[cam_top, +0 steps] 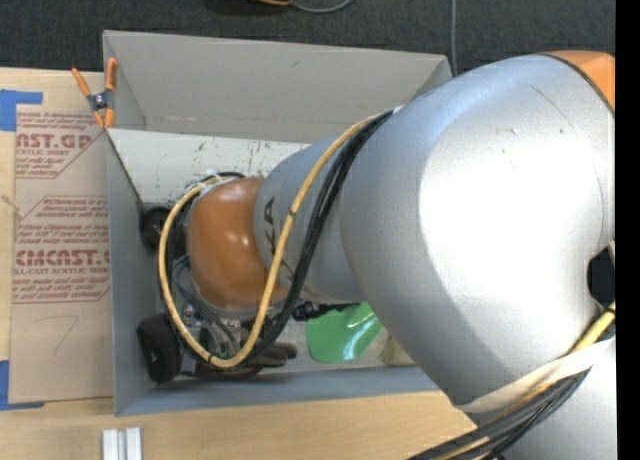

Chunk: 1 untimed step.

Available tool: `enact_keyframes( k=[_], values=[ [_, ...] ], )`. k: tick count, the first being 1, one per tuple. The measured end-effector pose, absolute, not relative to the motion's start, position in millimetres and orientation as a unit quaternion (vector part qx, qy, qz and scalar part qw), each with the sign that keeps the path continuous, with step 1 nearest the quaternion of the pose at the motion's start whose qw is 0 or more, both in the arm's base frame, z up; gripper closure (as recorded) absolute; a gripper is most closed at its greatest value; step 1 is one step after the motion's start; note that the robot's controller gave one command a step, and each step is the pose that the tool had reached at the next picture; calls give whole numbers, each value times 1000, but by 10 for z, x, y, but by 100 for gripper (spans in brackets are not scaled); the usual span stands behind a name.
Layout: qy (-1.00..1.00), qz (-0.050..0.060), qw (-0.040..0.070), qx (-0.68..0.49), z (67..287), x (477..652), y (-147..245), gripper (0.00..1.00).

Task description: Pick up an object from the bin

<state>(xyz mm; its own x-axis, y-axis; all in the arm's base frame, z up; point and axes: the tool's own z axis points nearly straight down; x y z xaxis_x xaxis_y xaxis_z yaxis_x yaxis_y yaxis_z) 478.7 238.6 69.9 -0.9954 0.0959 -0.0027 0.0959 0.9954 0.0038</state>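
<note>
My gripper (203,326) is down in the front left part of the bin, and just its dark body shows below the wrist. A black rounded thing (155,349) lies right beside it in the front left corner. A dark brown flat piece (250,357) sticks out along the front wall just right of the gripper. Farther right at the front lies a bright green plastic thing (341,336), partly hidden under the arm. Another small black thing (152,225) rests against the left wall, behind the gripper.
The arm and its orange wrist cover, with looped cables, hide the middle and right of the bin. The left and front walls stand close to the gripper. The bin floor near the back wall is bare.
</note>
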Motion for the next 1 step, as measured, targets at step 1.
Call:
enact_keyframes(
  k=[1],
  values=[
    [999, 3, 3, 47, 1607, 4796, 2397, 100]
  ],
)
